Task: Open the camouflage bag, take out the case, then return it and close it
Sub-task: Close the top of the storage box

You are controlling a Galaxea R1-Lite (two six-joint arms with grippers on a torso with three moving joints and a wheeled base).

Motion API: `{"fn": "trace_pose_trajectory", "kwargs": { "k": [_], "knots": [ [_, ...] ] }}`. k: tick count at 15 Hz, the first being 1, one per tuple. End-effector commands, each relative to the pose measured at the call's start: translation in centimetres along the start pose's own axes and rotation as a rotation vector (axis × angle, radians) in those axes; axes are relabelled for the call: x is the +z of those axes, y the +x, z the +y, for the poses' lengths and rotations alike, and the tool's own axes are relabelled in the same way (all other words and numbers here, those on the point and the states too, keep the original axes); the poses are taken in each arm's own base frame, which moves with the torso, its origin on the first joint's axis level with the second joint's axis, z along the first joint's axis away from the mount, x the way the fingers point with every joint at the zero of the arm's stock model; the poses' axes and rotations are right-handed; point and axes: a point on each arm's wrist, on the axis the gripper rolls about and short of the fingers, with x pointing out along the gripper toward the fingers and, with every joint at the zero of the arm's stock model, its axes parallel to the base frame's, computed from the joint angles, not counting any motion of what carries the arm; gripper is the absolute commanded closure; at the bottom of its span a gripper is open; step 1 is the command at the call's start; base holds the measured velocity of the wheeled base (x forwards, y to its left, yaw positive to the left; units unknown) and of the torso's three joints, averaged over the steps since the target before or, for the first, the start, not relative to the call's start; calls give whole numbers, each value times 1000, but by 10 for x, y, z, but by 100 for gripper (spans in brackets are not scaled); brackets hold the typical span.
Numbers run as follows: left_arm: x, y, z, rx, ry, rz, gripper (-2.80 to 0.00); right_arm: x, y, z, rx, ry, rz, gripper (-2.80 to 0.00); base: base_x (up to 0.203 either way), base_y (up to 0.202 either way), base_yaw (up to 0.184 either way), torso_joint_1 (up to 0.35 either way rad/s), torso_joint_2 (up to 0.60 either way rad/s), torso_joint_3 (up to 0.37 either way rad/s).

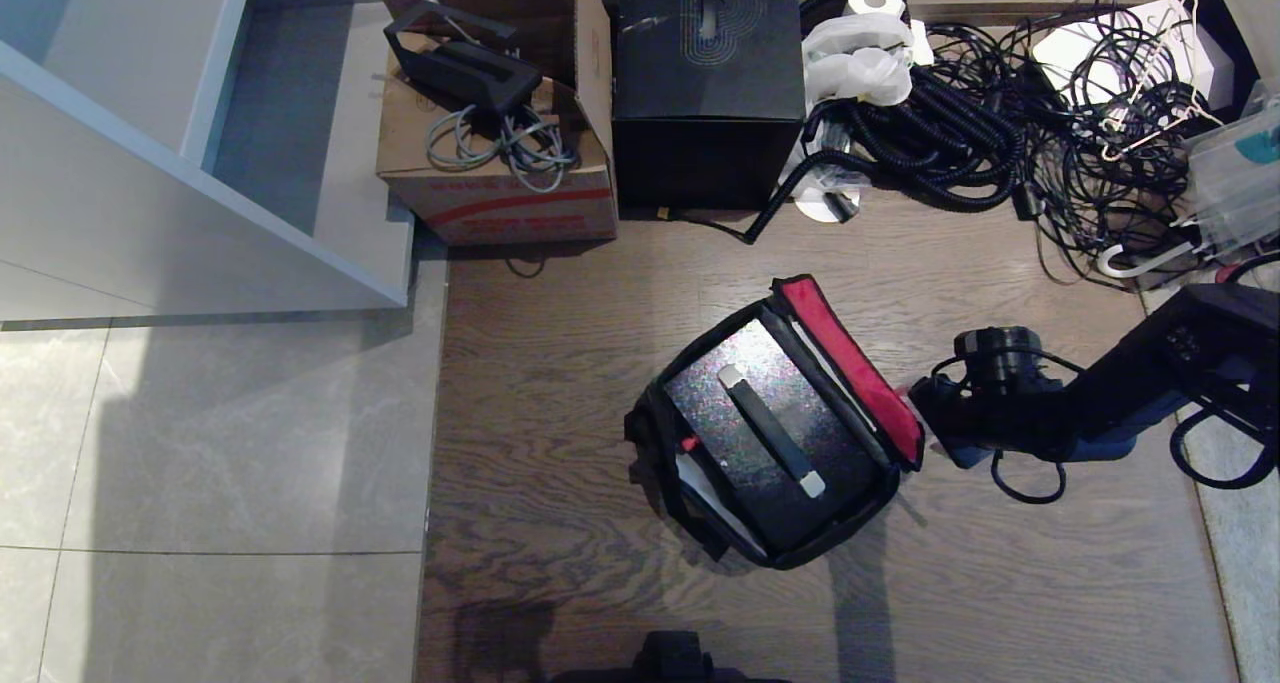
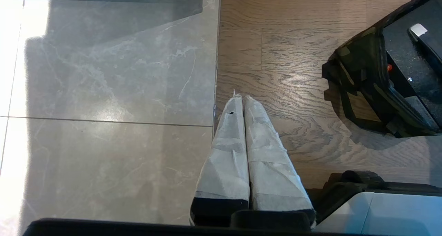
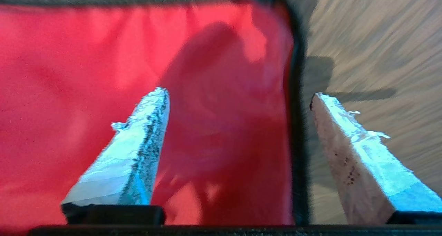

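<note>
The camouflage bag (image 1: 655,438) sits open on the wood floor, its lid (image 1: 850,363) standing up on the right side with the red lining showing. Inside lies the case (image 1: 715,433), black and glittery, with a strap handle (image 1: 770,428) on top. My right gripper (image 1: 925,403) is just right of the lid's lower end. In the right wrist view the right gripper (image 3: 239,93) is open, with the red lid (image 3: 103,73) and its black edge close in front and nothing gripped. My left gripper (image 2: 240,97) is shut and empty over the floor, left of the bag (image 2: 359,77).
Behind the bag stand a brown cardboard box (image 1: 500,193) and a larger black box (image 1: 705,83). A tangle of black cables (image 1: 1000,123) fills the back right. A white shelf unit (image 1: 150,163) is at the left, beside grey floor tiles (image 1: 200,443).
</note>
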Motion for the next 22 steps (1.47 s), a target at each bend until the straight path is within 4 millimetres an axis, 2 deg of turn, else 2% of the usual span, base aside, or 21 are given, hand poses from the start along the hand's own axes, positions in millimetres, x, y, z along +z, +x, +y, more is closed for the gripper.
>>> {"fn": "trace_pose_trajectory", "kwargs": {
  "k": [1,7,21,22],
  "knots": [
    [0,0,0,0,0,-2,0,-12,16,-8,-29,29,28,-280,0,0,0,0,0,0],
    [0,0,0,0,0,-1,0,-13,24,-13,-117,47,65,-280,0,0,0,0,0,0],
    [0,0,0,0,0,-2,0,0,47,7,-62,125,15,-280,0,0,0,0,0,0],
    [0,0,0,0,0,-2,0,0,48,6,-68,128,17,0,0,0,0,0,0,0]
  ]
}}
